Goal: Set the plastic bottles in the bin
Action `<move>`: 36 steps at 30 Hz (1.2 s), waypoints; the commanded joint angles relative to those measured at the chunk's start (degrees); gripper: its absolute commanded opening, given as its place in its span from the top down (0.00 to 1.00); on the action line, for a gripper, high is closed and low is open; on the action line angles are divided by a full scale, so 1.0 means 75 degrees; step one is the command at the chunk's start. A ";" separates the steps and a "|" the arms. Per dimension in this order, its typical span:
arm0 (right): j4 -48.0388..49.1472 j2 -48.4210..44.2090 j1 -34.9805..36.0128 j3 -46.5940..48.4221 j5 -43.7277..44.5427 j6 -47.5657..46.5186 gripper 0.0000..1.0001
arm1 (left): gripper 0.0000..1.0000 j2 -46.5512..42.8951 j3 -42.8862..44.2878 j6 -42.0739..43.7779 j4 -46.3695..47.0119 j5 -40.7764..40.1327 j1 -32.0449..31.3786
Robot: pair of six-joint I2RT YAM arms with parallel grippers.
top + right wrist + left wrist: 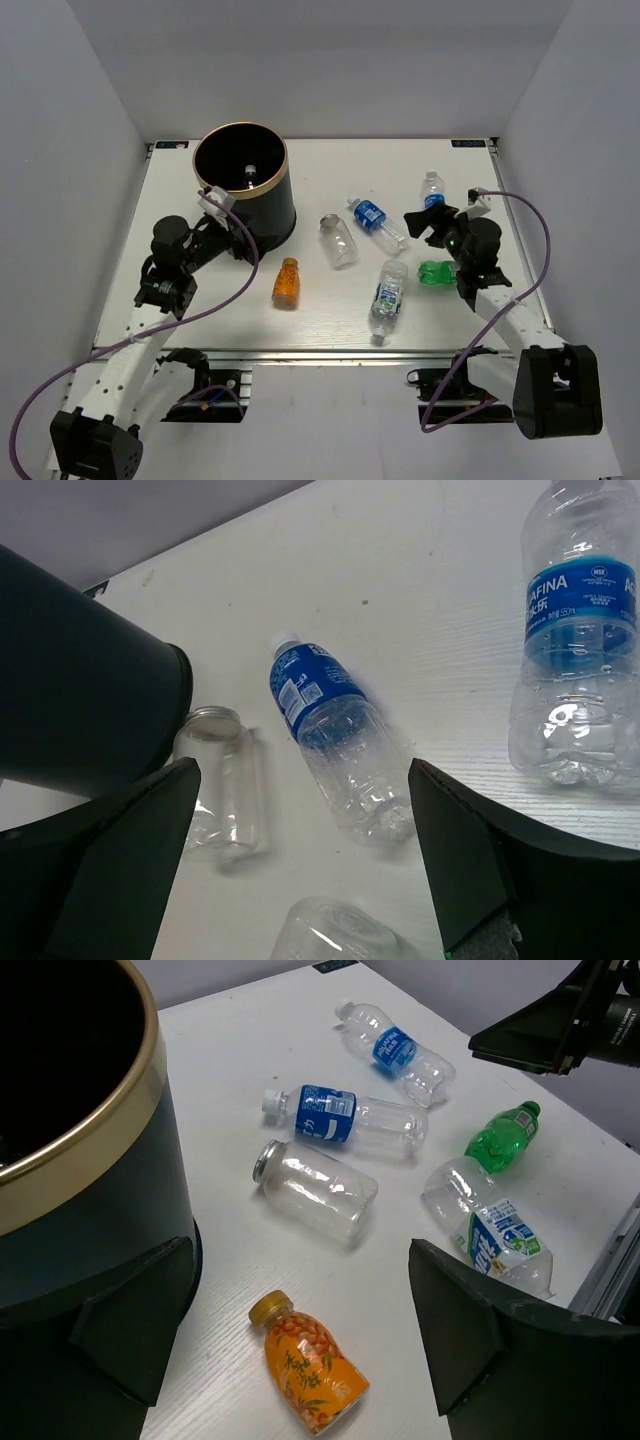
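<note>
The dark bin (268, 215) with a gold rim stands at the table's back left, and a capped bottle (249, 172) lies inside it. On the table lie an orange bottle (287, 282), a plain clear one (339, 241), two blue-labelled ones (375, 222) (432, 190), a crumpled labelled one (388, 295) and a green one (436, 272). My left gripper (228, 222) is open beside the bin, above the orange bottle (305, 1360). My right gripper (430, 222) is open and empty, over the blue-labelled bottle (330, 735).
The bin's wall (90, 1220) stands close against my left gripper's left finger. The table's front edge (610, 1250) runs just past the crumpled bottle (490, 1230). White walls enclose the table on three sides.
</note>
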 commanded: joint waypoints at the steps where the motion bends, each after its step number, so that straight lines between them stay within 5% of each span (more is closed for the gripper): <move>1: 0.0293 -0.0239 -0.0011 0.0234 -0.0051 0.0058 0.10 | 0.03 -0.0308 -0.0091 -0.0131 -0.0014 -0.0051 -0.0002; 10: 0.0633 -0.0942 0.0024 -0.0082 -0.1387 -0.0564 0.10 | 0.08 -0.0367 0.0610 -0.0108 -0.2131 -0.0122 -0.0154; 12: -0.0287 -0.0978 0.0094 0.0291 -0.1400 -0.0773 0.28 | 0.09 -0.0145 0.0787 -0.0108 -0.2415 -0.0040 -0.0247; 13: -0.0583 -0.0839 0.0164 0.0838 -0.1365 -0.0925 0.47 | 0.12 0.0064 0.0962 -0.0108 -0.2660 -0.0040 -0.0248; 14: -0.1189 -0.0779 0.0222 0.1040 -0.1260 -0.1043 0.85 | 0.12 0.0217 0.1056 -0.0108 -0.2801 -0.0040 -0.0434; 16: -0.2408 -0.0603 0.0386 0.1705 -0.0933 -0.1265 0.94 | 0.18 0.0777 0.1302 -0.0108 -0.3421 -0.0600 -0.0622; 22: -0.3925 -0.0450 0.0855 0.2448 0.0029 -0.1630 0.10 | 0.24 0.1730 0.1303 -0.0284 -0.4453 -0.2815 -0.1676; 36: -0.3785 -0.0462 0.1043 0.2250 0.0159 -0.1489 0.10 | 0.08 0.5069 0.2381 -0.2182 -0.5686 -0.6086 -0.4408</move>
